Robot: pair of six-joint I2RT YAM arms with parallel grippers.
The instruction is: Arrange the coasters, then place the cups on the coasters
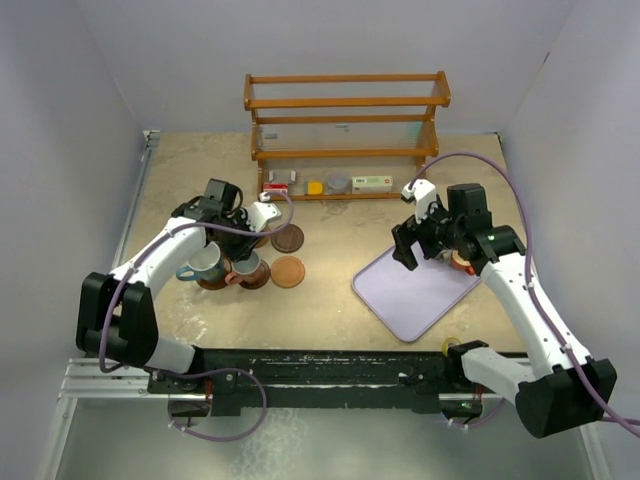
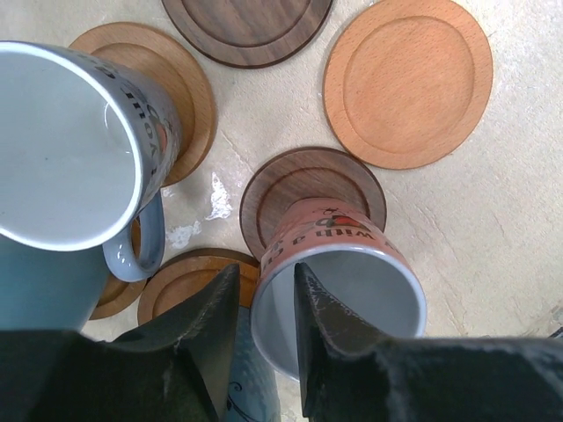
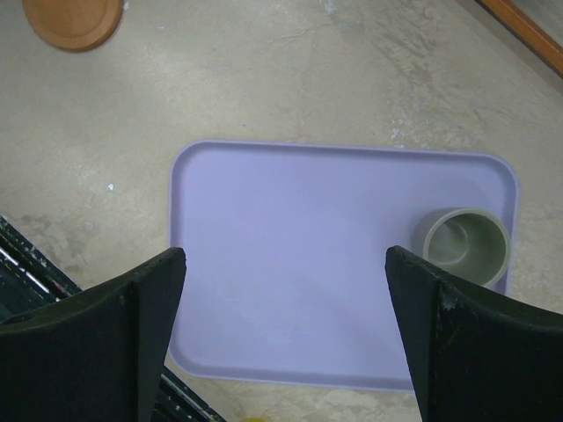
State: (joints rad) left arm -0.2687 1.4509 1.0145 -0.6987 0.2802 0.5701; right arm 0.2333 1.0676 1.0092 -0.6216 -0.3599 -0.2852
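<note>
1. At the left gripper (image 2: pixel 267 272): stands narrowly parted astride the near rim of the pinkish mug (image 2: pixel 343 294), one finger outside the wall and one inside. Shows no firm clamp.
2. Directly beneath the fingertips: find that mug upright on a dark coaster (image 2: pixel 303 180), apparently already placed.
3. Beside the outer finger: note the light blue mug (image 2: pixel 62 149) standing over a mid-brown coaster (image 2: pixel 189 97). Beyond the tips: two bare coasters, a second dark disc (image 2: pixel 246 26) and a light orange disc (image 2: pixel 406 83).
4. At the right gripper (image 3: pixel 283 259): spreads wide, holds nothing, hovers above the lavender tray (image 3: pixel 264 202).
5. Outboard of one finger, in a tray corner: locate the grey cup (image 3: pixel 464 248), upright, not yet on a coaster.
6. Treat each cup as rigid, glazed, probably slick and prone to chipping. Expect moderate weight hanging off-centre from a rim pinch.
7. Take hold across the rim wall, clear of the handle. Lift vertically and set down gently, centred on a bare coaster.
</note>
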